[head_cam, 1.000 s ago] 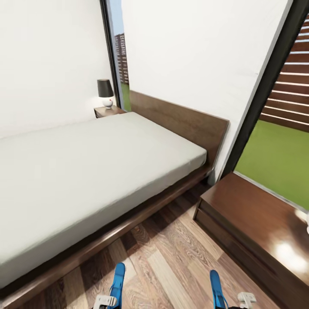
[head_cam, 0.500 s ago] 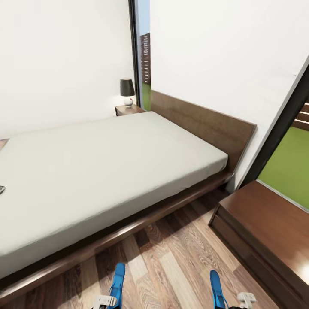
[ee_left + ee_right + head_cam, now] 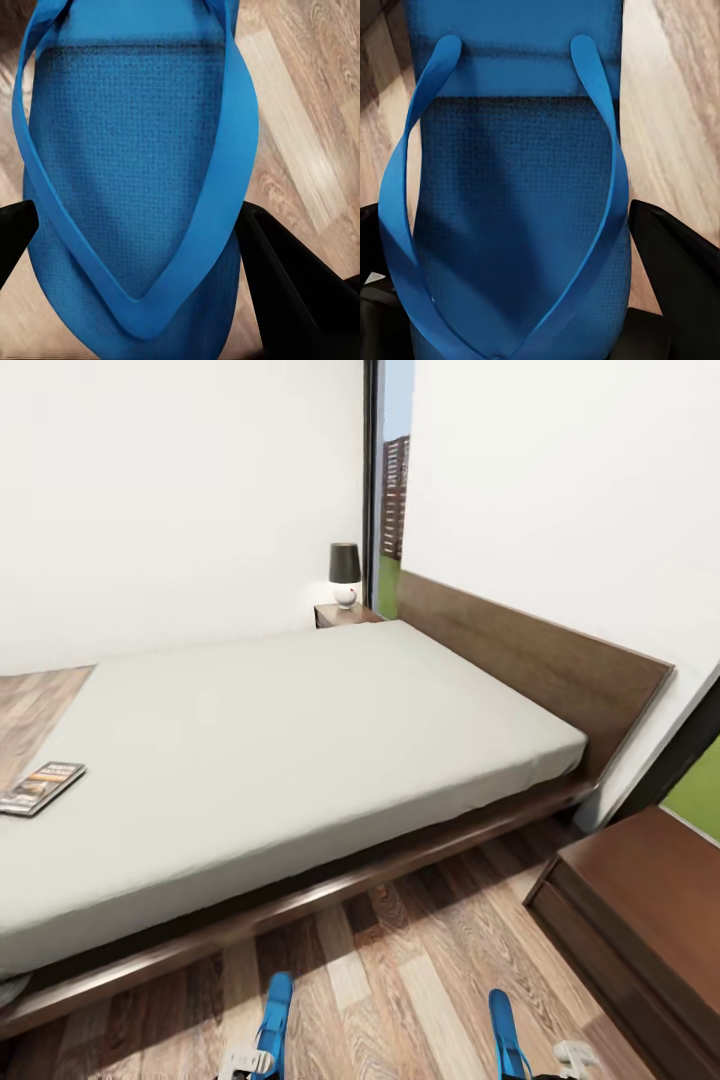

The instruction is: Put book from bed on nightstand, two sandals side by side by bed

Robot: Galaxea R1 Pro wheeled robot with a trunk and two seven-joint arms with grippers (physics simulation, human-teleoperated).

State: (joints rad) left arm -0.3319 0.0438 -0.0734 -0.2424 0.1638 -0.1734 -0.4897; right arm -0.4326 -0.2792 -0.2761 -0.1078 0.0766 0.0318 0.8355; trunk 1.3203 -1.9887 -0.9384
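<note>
Two bright blue flat flip-flop sandals are in the grippers, one apiece: the left sandal (image 3: 273,1015) and the right sandal (image 3: 503,1028) show at the head view's 7 and 5 o'clock, hanging above the wood-plank floor (image 3: 400,960), long axes pointing roughly toward 12 o'clock at the bed and near parallel, apart from each other. In the left wrist view the left sandal (image 3: 135,172) lies between the dark fingers (image 3: 289,285) of the left gripper (image 3: 139,262), clamped at one end. In the right wrist view the right sandal (image 3: 514,195) sits likewise in the right gripper (image 3: 510,262), its fingers (image 3: 679,255) closed against the sole's edges.

Outward from there, the large low bed (image 3: 300,740), light-grey mattress on a dark brown frame, spans the view from 9 to 2 o'clock, its near side rail just ahead of the sandals. My judgement is that the coming move turns on this: both sandals point at the bed's side, but not yet squarely, so I first keep turning left to square up with it, both still held up.

The small thin paperback book (image 3: 40,787) lies flat on the mattress at 9 o'clock, nearer the left arm. One low dark-brown nightstand (image 3: 640,910) stands at 4 o'clock, close to the right arm; another nightstand (image 3: 345,615), bearing a small black-shaded lamp (image 3: 345,573), stands past the bed at 12 o'clock.
</note>
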